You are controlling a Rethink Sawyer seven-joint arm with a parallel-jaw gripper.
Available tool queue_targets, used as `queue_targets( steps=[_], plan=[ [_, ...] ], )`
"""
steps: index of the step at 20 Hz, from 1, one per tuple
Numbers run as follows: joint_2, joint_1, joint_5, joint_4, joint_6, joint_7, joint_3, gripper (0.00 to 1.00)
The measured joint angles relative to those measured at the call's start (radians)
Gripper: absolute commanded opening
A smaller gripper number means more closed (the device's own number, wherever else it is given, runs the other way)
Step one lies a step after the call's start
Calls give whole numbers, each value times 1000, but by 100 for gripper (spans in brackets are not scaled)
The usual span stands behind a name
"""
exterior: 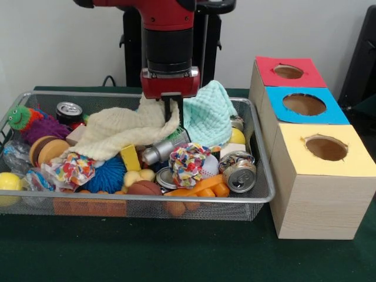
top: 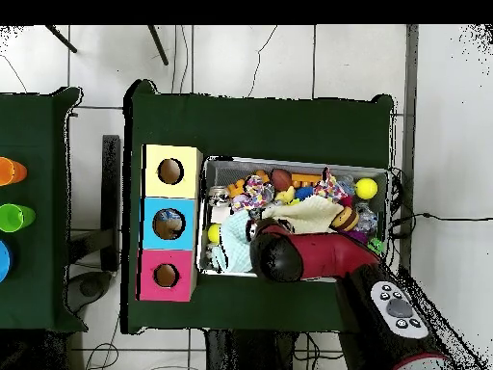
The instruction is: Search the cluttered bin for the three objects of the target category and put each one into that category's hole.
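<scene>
The gripper (exterior: pixel 173 110) hangs low over the bin (exterior: pixel 264 197), its fingers pinching the cream cloth (exterior: pixel 117 134); a crumpled clear bottle (exterior: pixel 17 154) lies well apart.

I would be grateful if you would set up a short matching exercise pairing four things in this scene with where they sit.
Things:
1. blue-surround hole
2. yellow ball
3. mint cloth
4. gripper

Places, front view:
A. bin's left end
B. between the red and yellow holes
C. down among the cloths
D. bin's far right part

Pairs: 1-B, 2-A, 3-D, 4-C
</scene>
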Motion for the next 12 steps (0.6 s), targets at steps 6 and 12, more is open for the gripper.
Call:
queue_targets(
  steps=[6,12],
  plan=[
    [1,16,51,0,-2,0,3,0],
    [3,24,90,0,-13,0,5,0]
  ],
)
